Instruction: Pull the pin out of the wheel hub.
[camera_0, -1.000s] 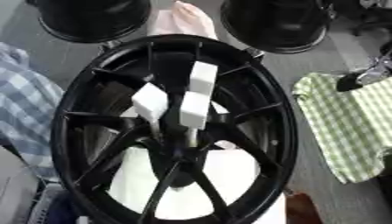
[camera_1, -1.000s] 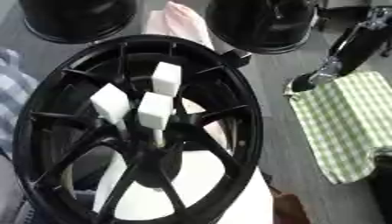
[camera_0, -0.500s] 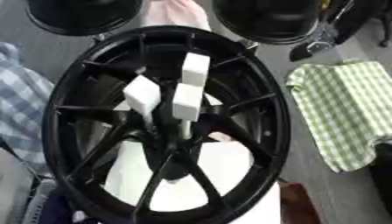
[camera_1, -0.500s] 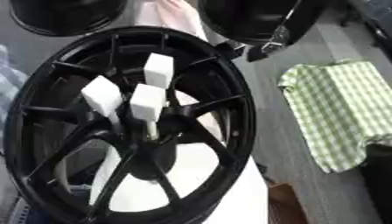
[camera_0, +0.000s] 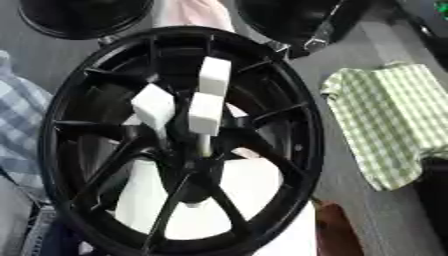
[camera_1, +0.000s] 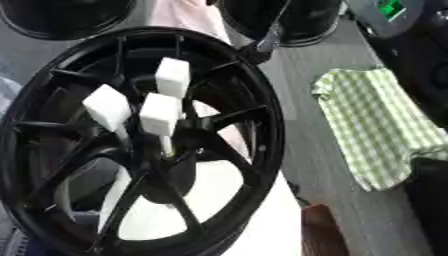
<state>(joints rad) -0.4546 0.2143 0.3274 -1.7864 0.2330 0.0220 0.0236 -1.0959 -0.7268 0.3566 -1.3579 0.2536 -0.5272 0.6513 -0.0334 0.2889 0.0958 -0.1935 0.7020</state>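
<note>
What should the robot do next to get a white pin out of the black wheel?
Probably bring a hand down to the wheel hub first. The right hand is only at the wheel's upper right rim, and three white-topped pins stand upright in the middle of the black wheel, none gripped.

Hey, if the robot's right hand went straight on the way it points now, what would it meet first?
Most likely the black wheel's rim, at its upper right edge. The right hand comes in from the upper right, pointing down-left at that edge, well short of the white-capped pins. Depth is unclear; it may already touch.
</note>
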